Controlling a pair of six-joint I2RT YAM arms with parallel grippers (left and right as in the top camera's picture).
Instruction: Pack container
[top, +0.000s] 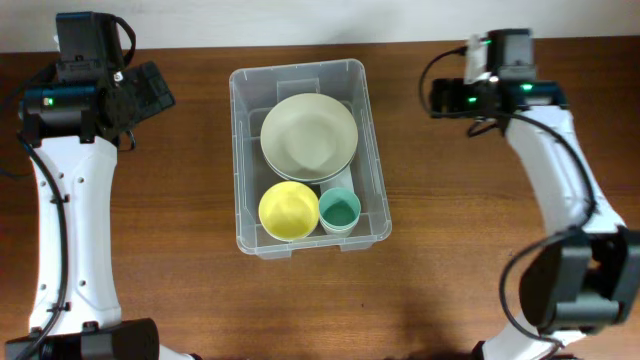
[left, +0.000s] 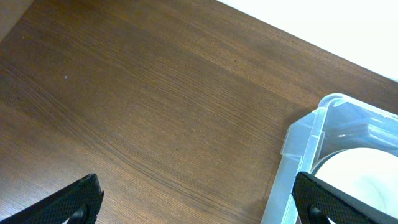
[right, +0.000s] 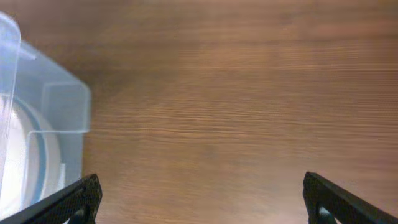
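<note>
A dark brown wooden table (top: 300, 300) with fine, straight grain fills nearly the whole view. Beyond its far edge runs a plain white strip (top: 300, 18); wall or floor, I cannot tell. The light is soft and even.

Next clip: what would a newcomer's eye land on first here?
The clear container at the centre of the table, holding a pale plate at its far end, with a yellow bowl and a teal cup side by side at the near end. Either side, the left fingers and right fingers stand wide open over bare wood, holding nothing.
</note>
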